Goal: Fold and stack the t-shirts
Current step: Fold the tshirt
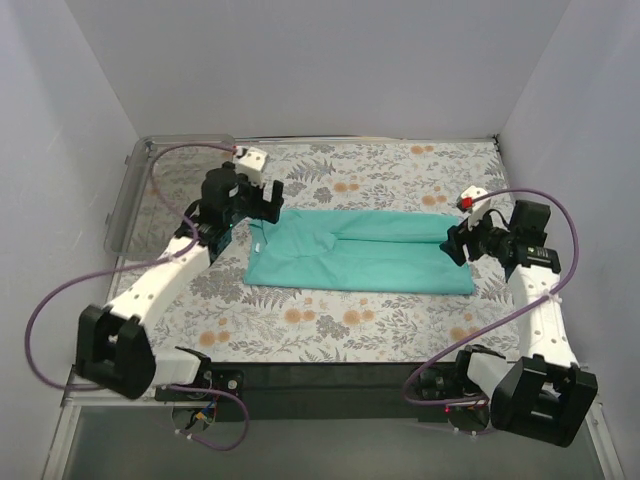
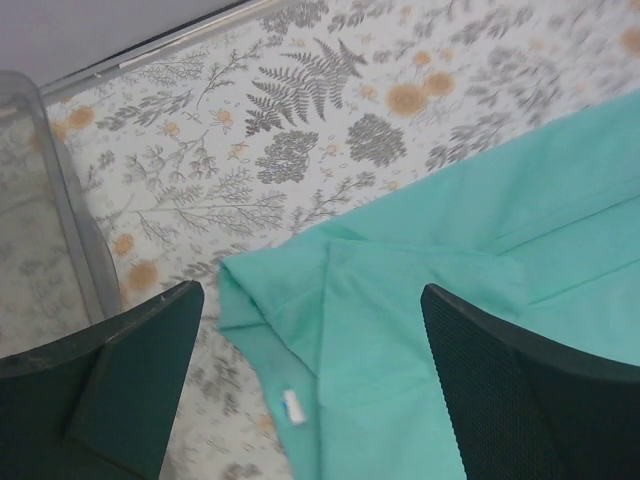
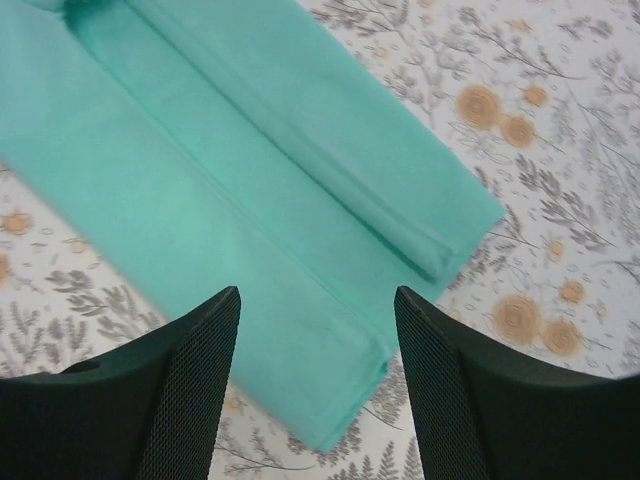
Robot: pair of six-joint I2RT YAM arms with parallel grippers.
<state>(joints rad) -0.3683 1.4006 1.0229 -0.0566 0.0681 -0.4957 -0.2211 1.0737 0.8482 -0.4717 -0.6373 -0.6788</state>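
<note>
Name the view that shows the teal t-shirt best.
Top external: the whole t-shirt lies folded into a long strip. The left wrist view shows only one end with a small white label; the right wrist view only the other end.

white arm links (image 1: 160, 285), black joints (image 1: 115, 350), looping purple cables (image 1: 190, 147), black mesh-textured end effector fingers (image 3: 190, 400)

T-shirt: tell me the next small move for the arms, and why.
Probably lower the right gripper onto the right end of the t-shirt and pinch it, ready to fold crosswise. The shirt lies flat as a long narrow strip; that gripper and the left gripper hover open over its ends, holding nothing.
</note>
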